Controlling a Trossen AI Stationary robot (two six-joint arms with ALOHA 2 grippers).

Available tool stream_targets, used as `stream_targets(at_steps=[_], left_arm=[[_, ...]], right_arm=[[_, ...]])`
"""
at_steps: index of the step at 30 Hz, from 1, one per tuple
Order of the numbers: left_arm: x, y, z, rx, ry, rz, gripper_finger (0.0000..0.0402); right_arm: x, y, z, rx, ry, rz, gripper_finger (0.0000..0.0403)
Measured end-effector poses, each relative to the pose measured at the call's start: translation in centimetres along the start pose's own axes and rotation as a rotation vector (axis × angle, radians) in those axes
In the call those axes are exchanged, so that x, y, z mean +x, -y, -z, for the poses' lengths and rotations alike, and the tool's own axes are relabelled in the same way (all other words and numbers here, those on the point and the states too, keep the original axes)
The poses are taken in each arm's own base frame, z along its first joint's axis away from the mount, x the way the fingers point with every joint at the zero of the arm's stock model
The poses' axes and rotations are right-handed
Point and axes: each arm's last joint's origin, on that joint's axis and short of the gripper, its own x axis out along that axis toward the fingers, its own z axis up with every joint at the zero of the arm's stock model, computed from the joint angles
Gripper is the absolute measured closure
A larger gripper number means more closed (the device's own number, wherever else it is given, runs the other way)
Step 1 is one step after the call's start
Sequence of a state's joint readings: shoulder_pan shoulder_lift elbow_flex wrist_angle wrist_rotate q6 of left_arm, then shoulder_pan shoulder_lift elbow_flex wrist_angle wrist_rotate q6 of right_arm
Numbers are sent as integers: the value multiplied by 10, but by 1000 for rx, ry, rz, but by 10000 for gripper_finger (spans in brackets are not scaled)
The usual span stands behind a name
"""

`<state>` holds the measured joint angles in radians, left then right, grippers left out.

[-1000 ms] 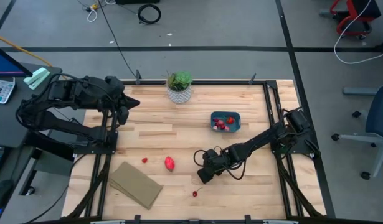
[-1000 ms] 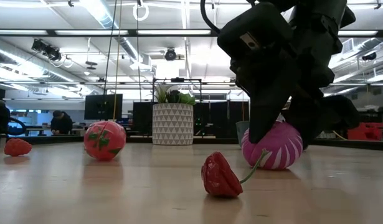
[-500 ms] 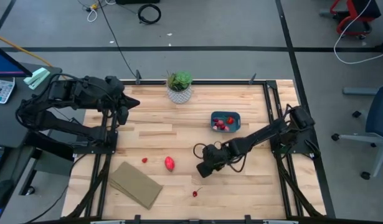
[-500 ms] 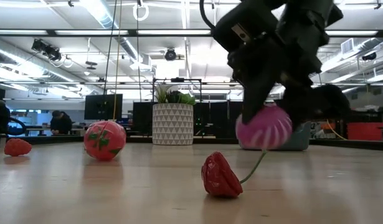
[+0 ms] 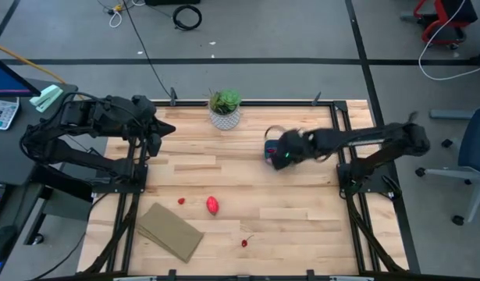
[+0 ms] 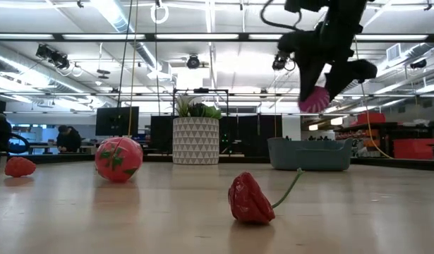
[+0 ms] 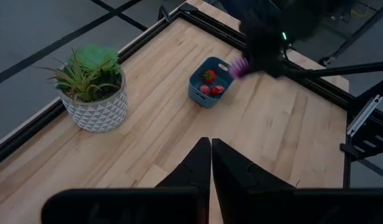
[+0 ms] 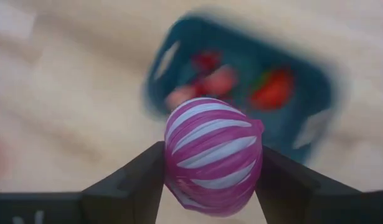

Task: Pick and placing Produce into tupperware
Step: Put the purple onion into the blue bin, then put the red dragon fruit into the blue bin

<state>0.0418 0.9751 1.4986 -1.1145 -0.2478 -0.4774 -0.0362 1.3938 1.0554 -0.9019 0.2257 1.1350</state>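
Observation:
My right gripper (image 5: 282, 154) is shut on a purple-and-white striped piece of produce (image 8: 213, 152) and hangs above the teal tupperware (image 6: 310, 154), which holds several red pieces (image 7: 210, 86). On the table lie a red strawberry-like piece (image 5: 213, 205), a small red piece (image 5: 181, 201) and a red piece with a green stem (image 6: 250, 200). My left gripper (image 7: 211, 146) is shut with nothing in it, raised over the far left of the table. My right gripper pinches the striped piece between its two fingers, one on each of its opposite sides (image 8: 171, 149). The fingers (image 8: 132, 177) come from above, slanting down. The piece (image 6: 315, 99) hangs clear of the table, above the tupperware.
A green plant in a white patterned pot (image 5: 224, 109) stands at the far edge, left of the tupperware. A flat tan slab (image 5: 169, 232) lies near the front left. Black frame rails (image 5: 345, 187) run along the table's sides.
My right gripper has lifted the striped piece off the table's middle and carried it up and toward the far right, until it hangs over the tupperware. It has tipped more steeply downward on the way. The other produce has stayed in place.

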Motion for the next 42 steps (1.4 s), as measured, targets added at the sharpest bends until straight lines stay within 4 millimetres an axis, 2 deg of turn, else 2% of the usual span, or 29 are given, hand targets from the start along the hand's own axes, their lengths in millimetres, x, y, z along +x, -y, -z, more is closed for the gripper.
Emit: stream_targets(at_steps=[3,7,17,23,29,36,42], left_arm=[[0,0,0,0,0,0,377],[0,0,0,-1,0,0,382],[0,0,0,-9,0,0,388],[0,0,0,-8,1,0,377],[0,0,0,-9,1,0,376],[0,0,0,-9,1,0,383],[0,0,0,-9,1,0,375]], right_arm=[[-8,19,-17,14,32,50,181],[-4,27,-28,-15,31,80,180],[43,15,-24,-125,-115,189,178],[60,13,-22,-192,-176,224,174],[71,12,-20,-246,-222,237,148],[71,12,-21,-260,-222,234,128],[51,19,-31,-208,-195,158,125]])
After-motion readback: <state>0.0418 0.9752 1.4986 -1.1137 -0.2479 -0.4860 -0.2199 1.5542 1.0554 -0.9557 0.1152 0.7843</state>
